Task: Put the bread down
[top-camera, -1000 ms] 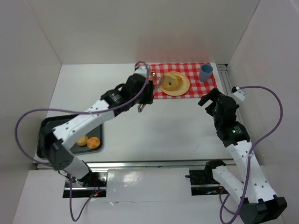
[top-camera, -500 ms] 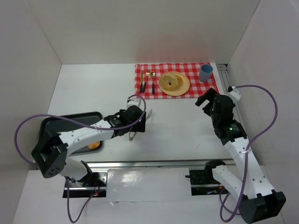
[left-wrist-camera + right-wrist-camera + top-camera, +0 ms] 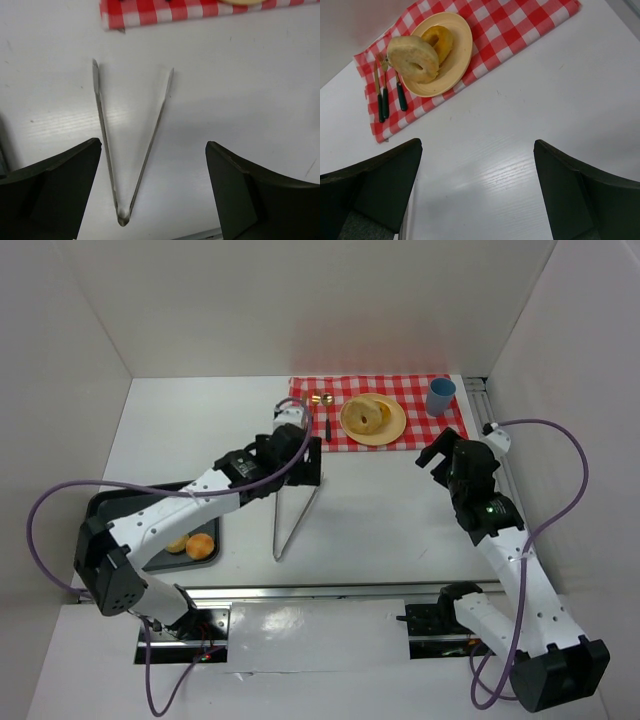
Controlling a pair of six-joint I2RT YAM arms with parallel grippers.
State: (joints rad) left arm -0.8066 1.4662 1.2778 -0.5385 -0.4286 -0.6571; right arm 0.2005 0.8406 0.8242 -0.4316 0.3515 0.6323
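Altogether two bagels (image 3: pixel 412 57) on plate (image 3: pixel 461 50); two rolls (image 3: pixel 201 546) in tray (image 3: pixel 110 502)

A robotics lab test cell rather than a real dining room: plain white panels (image 3: pixel 300 300) box in a white surface (image 3: pixel 400 510). A left arm (image 3: pixel 180 505) and a right arm (image 3: pixel 510 560) are mounted along a metal rail (image 3: pixel 320 592), trailing loose purple cables (image 3: pixel 585 480). A red checked cloth (image 3: pixel 420 430), yellow plate (image 3: pixel 395 425) and blue cup (image 3: pixel 440 396) form a staged place setting.

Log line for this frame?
bread: on plate | tongs: flat on table, ungripped | left gripper: open above tongs | right gripper: open, empty
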